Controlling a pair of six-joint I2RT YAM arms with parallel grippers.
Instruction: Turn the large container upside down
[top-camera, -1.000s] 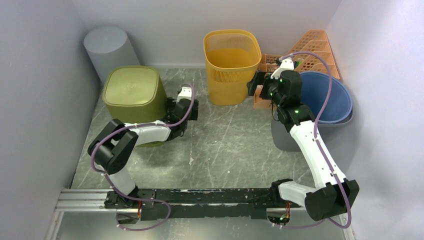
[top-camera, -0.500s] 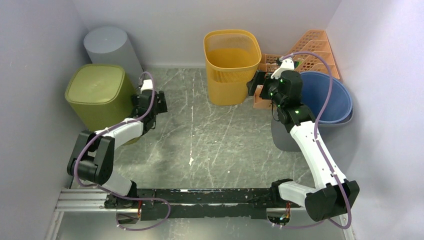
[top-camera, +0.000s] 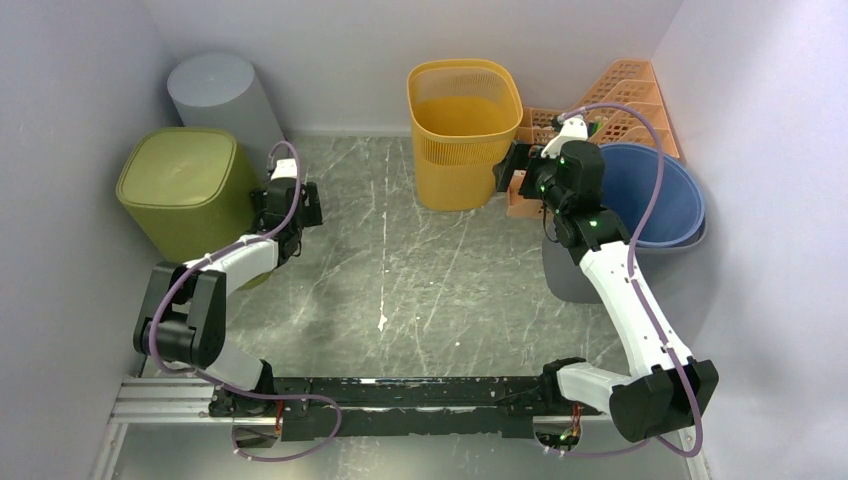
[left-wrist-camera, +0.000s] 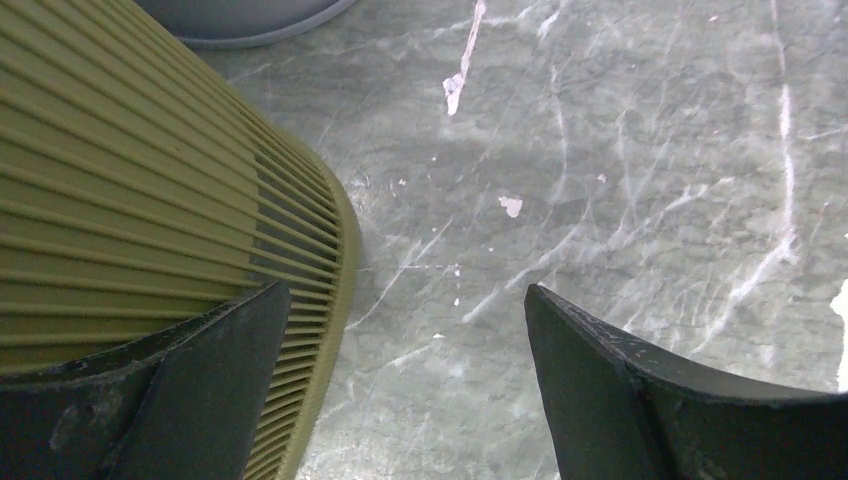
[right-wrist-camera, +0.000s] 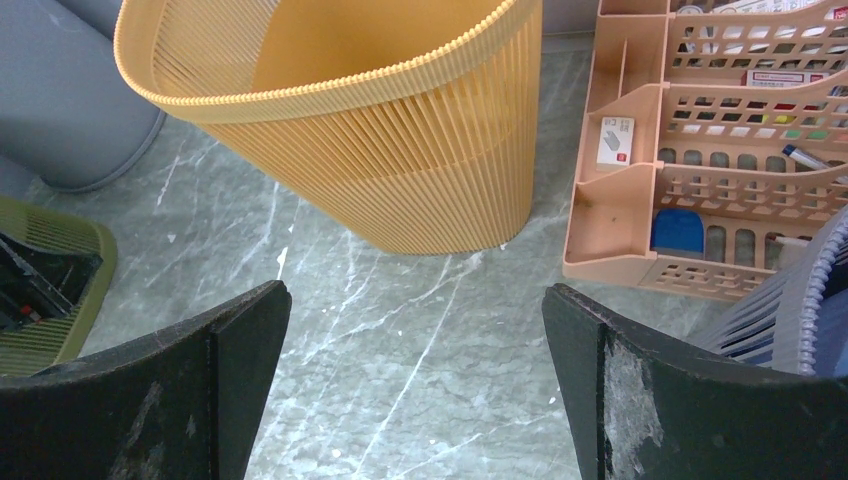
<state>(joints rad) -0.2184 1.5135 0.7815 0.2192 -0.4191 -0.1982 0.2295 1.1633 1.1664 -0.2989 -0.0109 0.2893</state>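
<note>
Grey marble-look tabletop (top-camera: 430, 290), pale walls on three sides. olive bin (top-camera: 180, 185) sits far left near the wall, base up, rim flat on the table, so it's inverted. Ribbed wall flares out toward the rim in the left wrist view. left gripper (left-wrist-camera: 402, 300) is just to the right of the bin, low to the table and wide open, holding nothing. Its left finger (left-wrist-camera: 200, 380) overlaps the ribbed wall in the wrist view and the rim edge pokes slightly past it; can't tell if it touches. Only bare table under the rest of the gap. Behind the olive bin, in the back-left corner, is a grey round bin (top-camera: 215, 90), closed face up, just beside it. Back centre: orange slatted basket (top-camera: 465, 130), upright, mouth open. right gripper (right-wrist-camera: 415, 300) hangs by the basket's right side, pointed nearly level to the left, jaws fully apart, nothing gripped. Right of the basket: peach desk organiser (top-camera: 620, 100) against the back wall, small items in its compartments, too small to identify. In front of that, blue tub (top-camera: 650, 190), mouth up, seated on a grey container (top-camera: 570, 270); can't tell how deep it nests. Right arm crosses over the grey container's near side.
</note>
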